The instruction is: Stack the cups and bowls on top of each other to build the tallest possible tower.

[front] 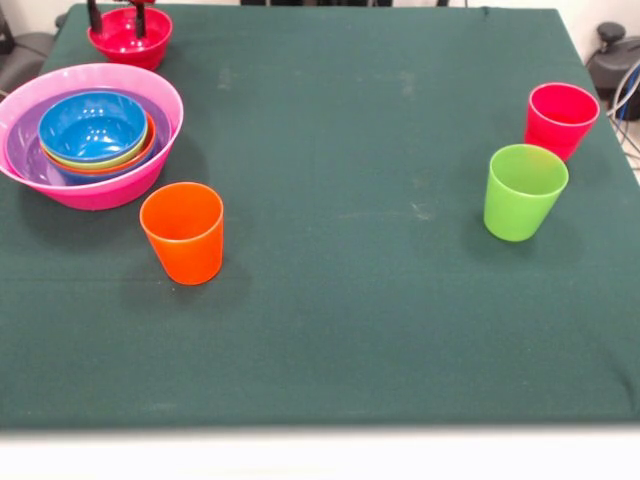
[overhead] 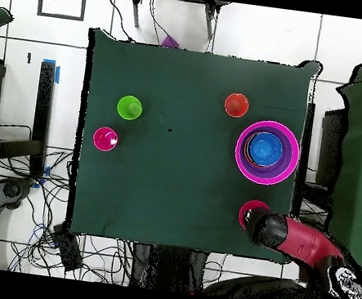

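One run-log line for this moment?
gripper at red-pink bowl, grasp unclear | pink bowl stack: bright blue bowl on top | three cups loose

A green-clothed table (front: 330, 300) carries a nested bowl stack (front: 90, 135) at nine o'clock, a red-pink bowl (front: 130, 42) at eleven, an orange cup (front: 183, 232) beside the stack, and green (front: 523, 192) and red-pink cups (front: 560, 120) at three.

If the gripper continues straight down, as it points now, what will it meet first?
Most likely the red-pink bowl. The gripper hangs at this bowl with its tips inside or just above it; depth is unclear, so contact may already exist.
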You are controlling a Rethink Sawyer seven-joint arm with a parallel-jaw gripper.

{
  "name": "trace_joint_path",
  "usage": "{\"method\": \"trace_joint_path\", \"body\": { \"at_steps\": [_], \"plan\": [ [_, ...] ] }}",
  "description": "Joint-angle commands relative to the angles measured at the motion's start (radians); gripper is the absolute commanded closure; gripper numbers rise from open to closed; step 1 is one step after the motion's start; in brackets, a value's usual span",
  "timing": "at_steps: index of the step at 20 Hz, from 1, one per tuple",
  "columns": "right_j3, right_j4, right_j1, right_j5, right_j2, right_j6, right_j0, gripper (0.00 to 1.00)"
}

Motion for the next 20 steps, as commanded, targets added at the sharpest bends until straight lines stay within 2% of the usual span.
{"method": "trace_joint_path", "body": {
  "at_steps": [1, 6, 13, 20],
  "plan": [
    [-0.003, -0.058, 0.078, -0.062, 0.134, 0.031, 0.015, 0.00],
    [0.005, -0.048, 0.044, -0.023, 0.118, 0.027, 0.030, 0.00],
    [-0.009, -0.054, 0.045, -0.011, 0.102, 0.026, 0.057, 0.00],
    [0.035, -0.033, -0.056, 0.079, 0.104, -0.010, 0.073, 0.00]
  ]
}}
